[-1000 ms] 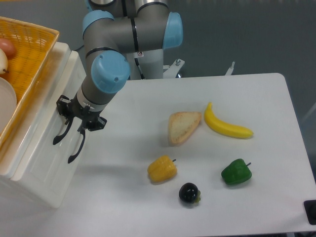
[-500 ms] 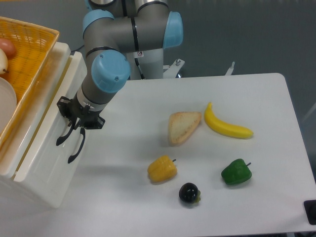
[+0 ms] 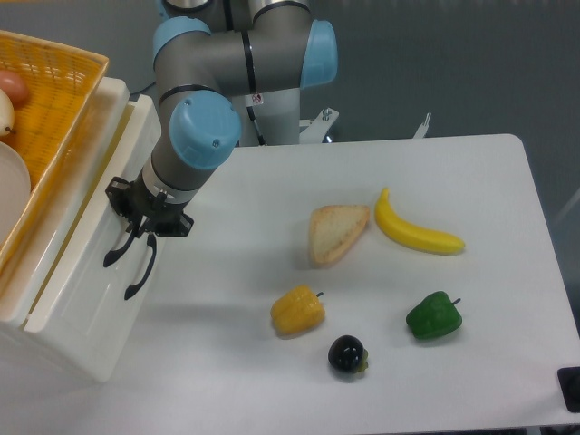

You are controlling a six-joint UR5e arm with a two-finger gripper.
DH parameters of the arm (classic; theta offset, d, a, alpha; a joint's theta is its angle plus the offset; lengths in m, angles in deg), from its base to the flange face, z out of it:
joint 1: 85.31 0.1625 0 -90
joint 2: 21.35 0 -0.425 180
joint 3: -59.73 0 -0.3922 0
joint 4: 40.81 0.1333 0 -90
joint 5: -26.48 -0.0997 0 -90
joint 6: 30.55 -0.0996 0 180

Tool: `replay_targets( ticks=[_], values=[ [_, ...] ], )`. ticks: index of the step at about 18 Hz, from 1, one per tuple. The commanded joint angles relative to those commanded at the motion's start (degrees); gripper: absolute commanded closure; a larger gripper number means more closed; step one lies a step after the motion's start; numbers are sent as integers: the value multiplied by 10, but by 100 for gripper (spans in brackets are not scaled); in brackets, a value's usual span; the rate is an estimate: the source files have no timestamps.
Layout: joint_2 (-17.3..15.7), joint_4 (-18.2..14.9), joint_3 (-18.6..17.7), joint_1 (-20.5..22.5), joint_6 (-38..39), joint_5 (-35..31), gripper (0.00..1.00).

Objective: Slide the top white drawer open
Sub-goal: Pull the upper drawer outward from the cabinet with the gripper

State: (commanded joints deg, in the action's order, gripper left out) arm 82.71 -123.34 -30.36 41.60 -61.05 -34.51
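The top white drawer (image 3: pixel 86 258) is the upper box of the white cabinet at the left and stands a little way out from the cabinet body. Its curved black handle (image 3: pixel 115 249) hangs on its front. My gripper (image 3: pixel 142 224) comes in from the right and is shut on the upper end of that handle. The lower drawer's black handle (image 3: pixel 140 272) lies just right of it, untouched. The fingertips are partly hidden among the black handle parts.
An orange basket (image 3: pixel 54 91) with food sits on top of the cabinet. On the table lie a bread slice (image 3: pixel 337 232), a banana (image 3: pixel 417 232), a yellow pepper (image 3: pixel 297 310), a green pepper (image 3: pixel 433 316) and a dark round fruit (image 3: pixel 346 353).
The top drawer has slid out a little toward the right with the gripper on its handle. Most of that happened a second ago; since half a second ago almost nothing moved.
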Motion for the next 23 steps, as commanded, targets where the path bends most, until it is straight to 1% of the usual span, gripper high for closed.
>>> replay_targets(
  ticks=[9, 23],
  values=[
    [2, 0, 2, 8, 0, -4, 79],
    [5, 1, 9, 33, -5, -9, 79]
  ],
)
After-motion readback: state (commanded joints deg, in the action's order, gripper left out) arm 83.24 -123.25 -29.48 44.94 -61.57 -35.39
